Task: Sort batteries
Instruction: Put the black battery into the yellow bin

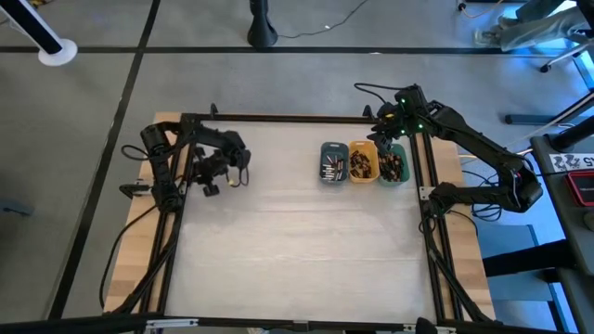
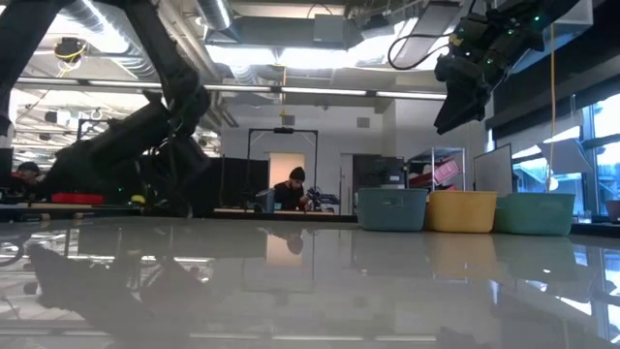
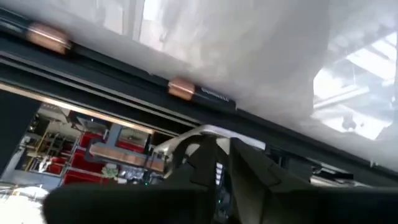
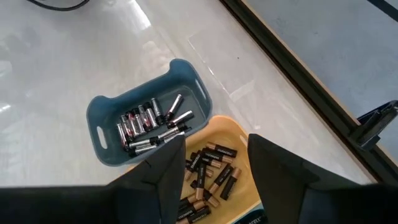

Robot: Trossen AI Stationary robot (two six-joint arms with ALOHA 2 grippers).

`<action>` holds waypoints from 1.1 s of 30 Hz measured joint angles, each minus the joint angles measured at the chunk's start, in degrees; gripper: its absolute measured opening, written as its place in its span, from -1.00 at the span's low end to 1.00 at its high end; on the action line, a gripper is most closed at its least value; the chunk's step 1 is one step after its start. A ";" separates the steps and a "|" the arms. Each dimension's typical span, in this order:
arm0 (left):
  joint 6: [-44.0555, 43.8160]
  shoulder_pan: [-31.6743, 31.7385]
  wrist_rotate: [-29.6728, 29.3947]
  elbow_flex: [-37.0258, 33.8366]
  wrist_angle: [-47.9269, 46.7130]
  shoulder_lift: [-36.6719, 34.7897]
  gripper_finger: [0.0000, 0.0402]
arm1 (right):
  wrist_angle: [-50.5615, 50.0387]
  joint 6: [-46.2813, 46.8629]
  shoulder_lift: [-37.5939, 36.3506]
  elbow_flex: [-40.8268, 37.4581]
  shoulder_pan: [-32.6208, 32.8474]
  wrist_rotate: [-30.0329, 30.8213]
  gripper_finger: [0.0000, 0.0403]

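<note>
Most of the batteries (image 4: pixel 152 123) lie in the trays directly below your right end effector (image 4: pixel 214 163), silvery ones in the slate-blue tray (image 4: pixel 99 118) and dark copper-banded ones in the orange tray (image 4: pixel 239 134), and with two still loose at the desk's edge by your left end effector the sorting is not yet done. Your right end effector hangs spread and empty above them, while your left end effector (image 1: pixel 212 181), off at the far side of the desk, has its fingers nearly pressed together around nothing. The green tray (image 1: pixel 399 167) is half hidden under the right arm, so you cannot tell its contents clearly.

open lab: exposed ceiling ducts (image 2: pixel 320 29), workbenches, person (image 2: pixel 291 189) seated.
</note>
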 joint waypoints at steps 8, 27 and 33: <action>0.07 0.10 -0.52 -0.84 0.63 2.83 -0.30 | 0.07 0.00 0.00 0.00 0.00 -0.09 -0.12; 14.97 -0.86 -8.45 -0.80 5.44 8.83 0.24 | 0.00 0.00 0.00 -0.02 -0.01 -0.26 -0.12; 21.97 -1.43 -3.85 -1.71 5.08 8.83 0.24 | -0.32 0.07 0.00 -0.02 -0.02 -0.33 -0.12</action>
